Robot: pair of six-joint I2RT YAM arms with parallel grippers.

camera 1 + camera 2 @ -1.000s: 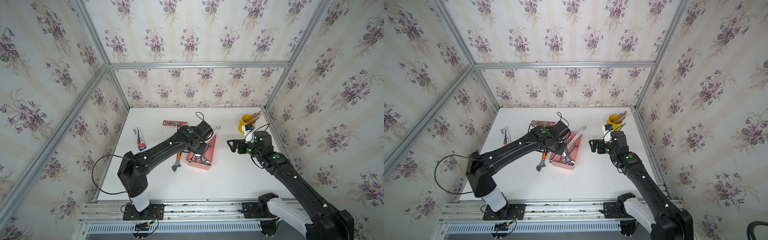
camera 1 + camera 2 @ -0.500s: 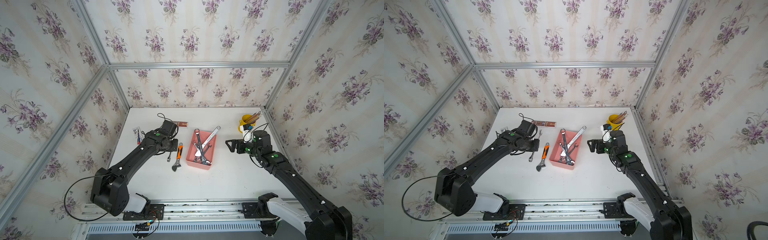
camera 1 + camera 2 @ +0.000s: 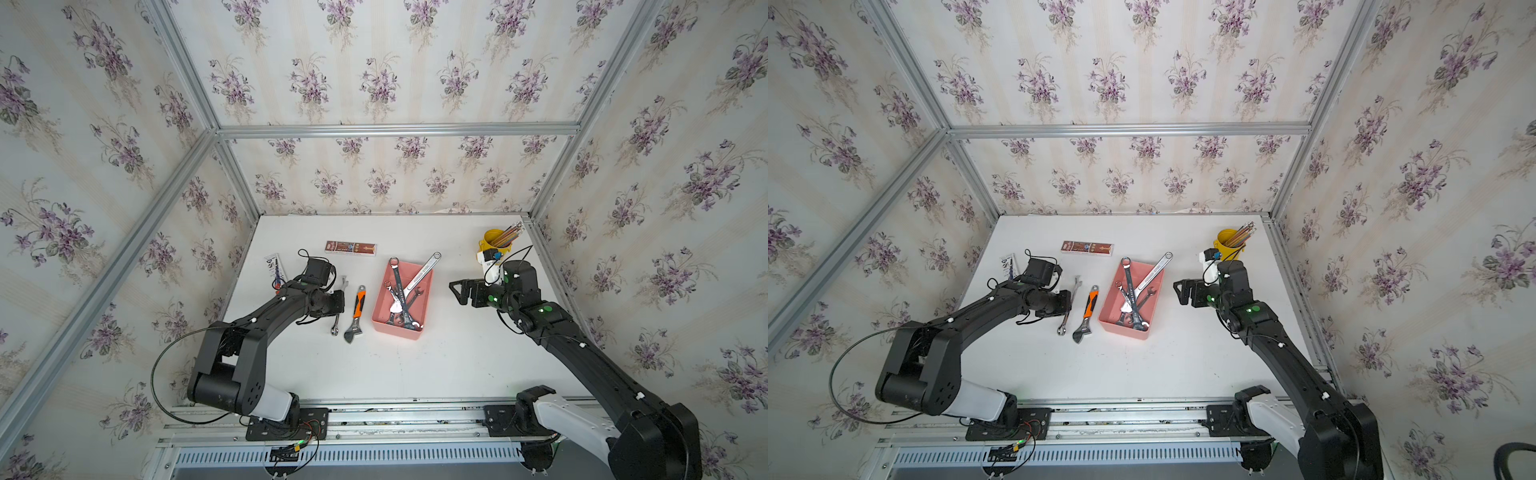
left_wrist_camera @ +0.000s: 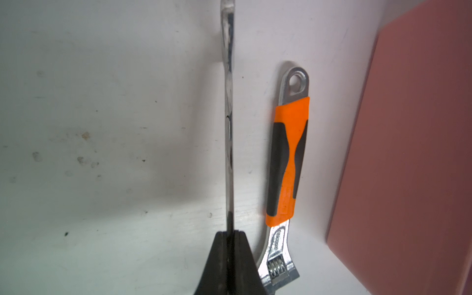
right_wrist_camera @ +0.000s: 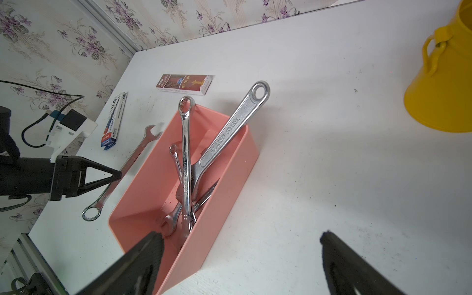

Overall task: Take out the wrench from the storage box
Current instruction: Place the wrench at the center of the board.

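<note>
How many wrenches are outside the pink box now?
2. A silver combination wrench, clamped in the left hand, and an orange-handled adjustable wrench lying between it and the storage box. No others show; the left arm hides some table.

Crossed wrenches (image 3: pixel 399 286) clutter storage box (image 3: pixel 395 335); top open

We see cream wallpaper (image 3: pixel 374 62) sprigged with purple flowers on every wall; aluminium struts (image 3: pixel 395 129) frame the corners; the white tabletop (image 3: pixel 457 365) is scuffed and evenly lit.
</note>
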